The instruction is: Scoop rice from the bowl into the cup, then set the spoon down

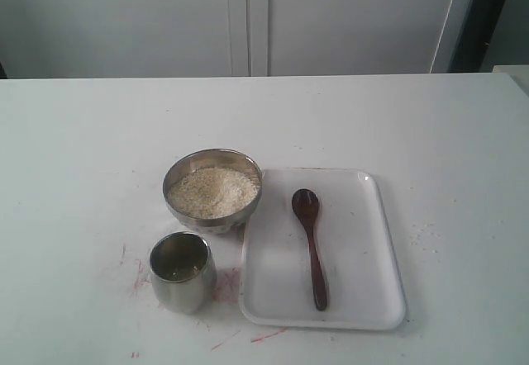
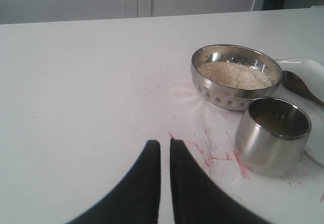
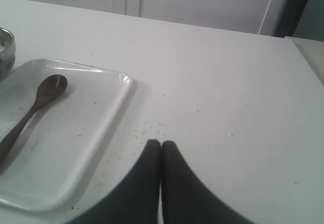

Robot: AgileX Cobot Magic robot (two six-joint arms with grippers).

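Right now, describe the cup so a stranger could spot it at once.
On the white table, find the white tray holding the spoon. The cup stands just left of the tray's near corner, in front of the bowl. Both are shiny steel, but the cup is narrower and lacks the bowl's mound of rice.

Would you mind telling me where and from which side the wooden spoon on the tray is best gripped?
I'd take the spoon by its slim handle, mid-length, straight down from above, jaws across it: it lies flat on the tray, head toward the bowl, bare tray either side.
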